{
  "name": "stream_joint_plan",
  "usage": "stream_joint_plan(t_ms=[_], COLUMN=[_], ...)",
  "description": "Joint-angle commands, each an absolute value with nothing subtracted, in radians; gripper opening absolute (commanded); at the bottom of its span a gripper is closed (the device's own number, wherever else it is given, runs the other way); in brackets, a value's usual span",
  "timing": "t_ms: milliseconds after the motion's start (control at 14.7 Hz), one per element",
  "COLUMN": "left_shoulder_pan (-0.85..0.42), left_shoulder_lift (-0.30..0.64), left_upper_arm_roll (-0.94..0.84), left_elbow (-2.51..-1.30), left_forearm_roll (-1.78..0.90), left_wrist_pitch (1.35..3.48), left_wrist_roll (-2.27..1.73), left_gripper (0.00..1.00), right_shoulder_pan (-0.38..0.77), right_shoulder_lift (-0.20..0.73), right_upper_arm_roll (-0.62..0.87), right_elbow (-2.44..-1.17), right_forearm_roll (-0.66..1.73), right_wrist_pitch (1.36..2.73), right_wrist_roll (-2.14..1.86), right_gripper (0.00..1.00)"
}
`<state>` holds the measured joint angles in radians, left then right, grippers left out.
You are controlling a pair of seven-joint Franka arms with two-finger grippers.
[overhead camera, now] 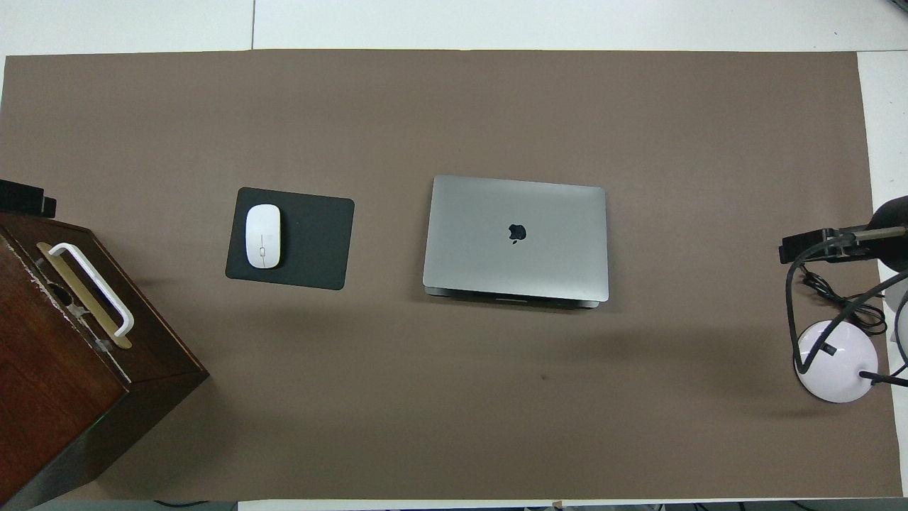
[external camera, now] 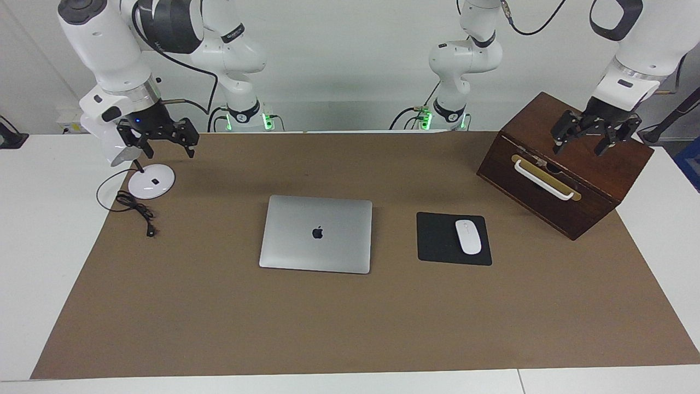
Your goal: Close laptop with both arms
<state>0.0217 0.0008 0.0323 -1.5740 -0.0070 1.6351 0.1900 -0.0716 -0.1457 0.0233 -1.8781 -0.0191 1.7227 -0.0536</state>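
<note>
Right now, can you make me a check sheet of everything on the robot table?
Surface: brown mat on a white table.
Job's things: laptop shut flat mid-mat, logo up.
Clutter: white mouse on black mouse pad beside the laptop; wooden box with white handle at the left arm's end; lamp base at the right arm's end.
Grippers: left pincer open, over the box; right pincer open, over the mat beside the lamp base. Neither touches the laptop.
Cables: black lamp cord coiled by the base.
Surroundings: white wall, two arm bases with green lights.
</note>
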Motion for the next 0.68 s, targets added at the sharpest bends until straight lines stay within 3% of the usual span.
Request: stream_joint_plan(t_ms=[0, 613], left_shoulder_pan=[0.031, 0.026], left_shoulder_lift=[0.011, 0.006], left_upper_arm_roll=[0.023, 0.023], left_elbow=[-1.563, -1.583], left_forearm_roll=[-0.003, -0.028], left_wrist_pitch=[1.595, 1.598], left_wrist_roll=[0.196, 0.133], left_gripper=[1.00, 1.00], right_shoulder_pan=[-0.083, -0.087], right_shoulder_lift=[-0.158, -0.112], right_upper_arm_roll=[0.025, 0.025], right_elbow=[-1.885, -1.804], right_forearm_roll=[0.009, 0.009], right_wrist_pitch=[1.715, 1.667], right_wrist_roll=[-0.084, -0.086], right_gripper=[1.00, 1.00])
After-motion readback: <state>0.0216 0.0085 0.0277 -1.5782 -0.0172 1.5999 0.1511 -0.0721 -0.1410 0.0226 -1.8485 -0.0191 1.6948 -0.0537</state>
